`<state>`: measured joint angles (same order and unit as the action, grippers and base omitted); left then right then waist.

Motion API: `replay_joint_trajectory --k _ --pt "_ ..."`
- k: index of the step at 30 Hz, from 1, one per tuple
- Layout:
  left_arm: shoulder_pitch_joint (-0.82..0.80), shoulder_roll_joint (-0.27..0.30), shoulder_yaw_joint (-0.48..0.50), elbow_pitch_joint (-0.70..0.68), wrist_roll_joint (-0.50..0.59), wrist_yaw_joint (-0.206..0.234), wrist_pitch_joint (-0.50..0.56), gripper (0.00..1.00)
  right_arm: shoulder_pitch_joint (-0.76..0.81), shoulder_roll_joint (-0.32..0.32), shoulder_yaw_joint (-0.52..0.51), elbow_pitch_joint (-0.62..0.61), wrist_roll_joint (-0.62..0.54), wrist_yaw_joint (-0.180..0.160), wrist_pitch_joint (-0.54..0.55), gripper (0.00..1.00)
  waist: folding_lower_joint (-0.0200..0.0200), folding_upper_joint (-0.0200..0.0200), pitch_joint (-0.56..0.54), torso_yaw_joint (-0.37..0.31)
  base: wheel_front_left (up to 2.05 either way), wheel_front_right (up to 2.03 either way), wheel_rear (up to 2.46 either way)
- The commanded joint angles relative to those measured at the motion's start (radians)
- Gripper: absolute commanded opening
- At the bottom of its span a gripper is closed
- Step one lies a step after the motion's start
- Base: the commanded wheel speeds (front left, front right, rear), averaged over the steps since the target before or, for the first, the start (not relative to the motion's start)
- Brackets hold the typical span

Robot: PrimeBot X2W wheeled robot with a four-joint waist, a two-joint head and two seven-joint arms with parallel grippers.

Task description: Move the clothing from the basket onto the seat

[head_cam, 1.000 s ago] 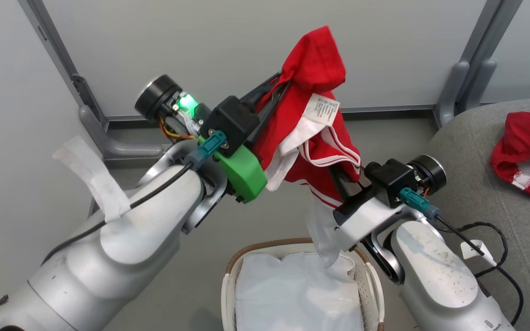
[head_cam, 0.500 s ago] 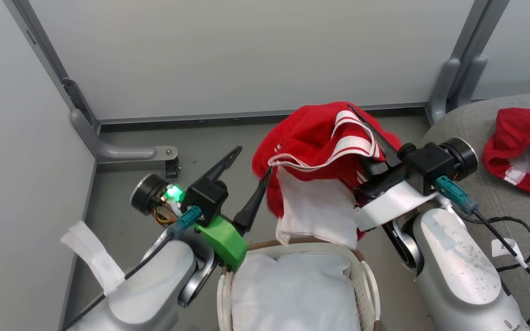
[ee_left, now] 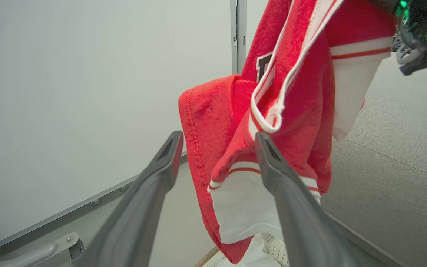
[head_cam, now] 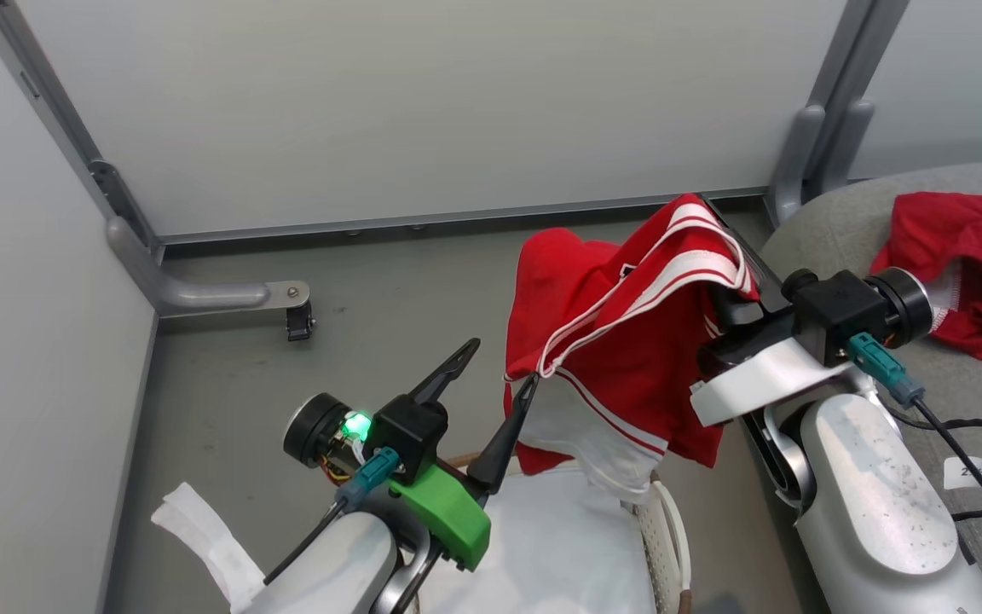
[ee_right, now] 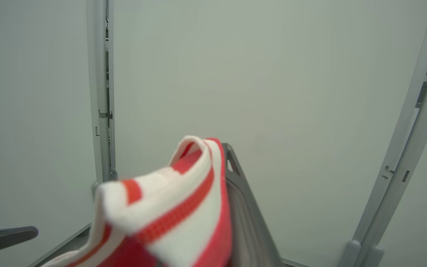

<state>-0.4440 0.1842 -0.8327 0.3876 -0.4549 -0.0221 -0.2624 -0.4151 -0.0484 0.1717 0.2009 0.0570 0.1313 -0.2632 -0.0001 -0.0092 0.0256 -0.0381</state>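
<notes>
Clothing (head_cam: 627, 341) hangs pinched in the right gripper (head_cam: 713, 217), just above the basket (head_cam: 668, 522). A second red garment (head_cam: 951, 256) lies on the seat (head_cam: 849, 217), so two pieces total. One basket, one white sheet (head_cam: 559, 546) inside. Left gripper (head_cam: 502, 362) gapes wide, holding nothing.
</notes>
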Motion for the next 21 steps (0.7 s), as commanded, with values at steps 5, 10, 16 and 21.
replay_joint_trajectory --k 5,10,16,21 --pt "0.028 -0.023 0.042 -0.020 0.058 -0.023 -0.003 1.00 -0.009 -0.003 -0.040 -0.019 -0.028 -0.001 -0.002 0.00 0.0001 0.0092 0.035 -0.106 0.00 0.00 0.00" --pt "0.016 -0.038 0.070 -0.025 0.106 -0.041 -0.003 1.00 -0.033 -0.004 -0.084 -0.034 -0.046 -0.001 -0.002 0.00 0.0001 0.0092 0.091 -0.225 0.00 0.00 0.00" --pt "-0.014 -0.058 0.087 -0.002 0.143 -0.063 -0.003 1.00 -0.029 -0.003 -0.158 -0.046 -0.061 -0.001 -0.002 0.00 0.0001 0.0092 0.146 -0.343 0.00 0.00 0.00" --pt "-0.035 -0.067 0.098 0.029 0.162 -0.076 -0.003 1.00 -0.018 -0.002 -0.215 -0.046 -0.070 -0.001 -0.002 0.00 0.0001 0.0092 0.181 -0.404 0.00 0.00 0.00"
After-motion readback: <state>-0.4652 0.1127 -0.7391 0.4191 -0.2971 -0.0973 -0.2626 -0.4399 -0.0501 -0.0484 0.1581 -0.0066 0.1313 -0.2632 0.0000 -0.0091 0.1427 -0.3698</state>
